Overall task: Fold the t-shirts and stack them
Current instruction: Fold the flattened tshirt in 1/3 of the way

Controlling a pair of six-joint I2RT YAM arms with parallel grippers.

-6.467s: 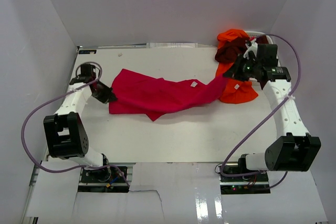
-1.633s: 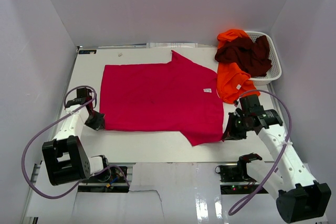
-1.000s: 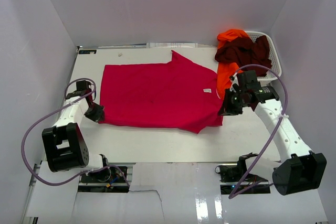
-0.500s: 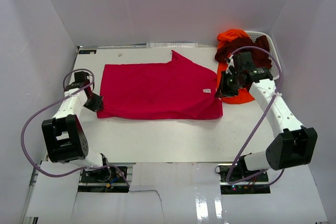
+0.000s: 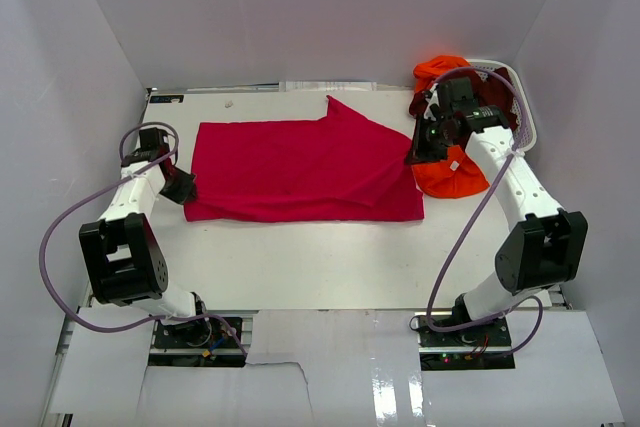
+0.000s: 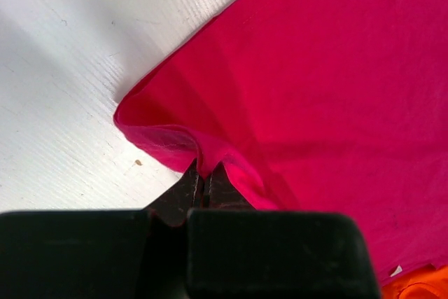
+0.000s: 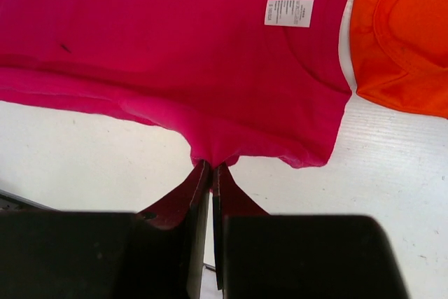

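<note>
The red tee (image 5: pixel 300 172) came through to me as soft, matt knit cloth with a stitched hem and a smooth white printed label (image 7: pixel 289 12). The orange tee (image 5: pixel 450 175) and maroon tee (image 5: pixel 500 107) looked like the same dull cloth. The table (image 6: pixel 70 68) was white, matt, finely ribbed and lightly scuffed. The basket (image 5: pixel 527 127) looked like white plastic mesh. The left gripper (image 6: pixel 205 175) and right gripper (image 7: pixel 212 171) had matt black, plastic-looking bodies. The arms wore smooth white shells, and the front panel (image 5: pixel 400 387) shone glossy.
</note>
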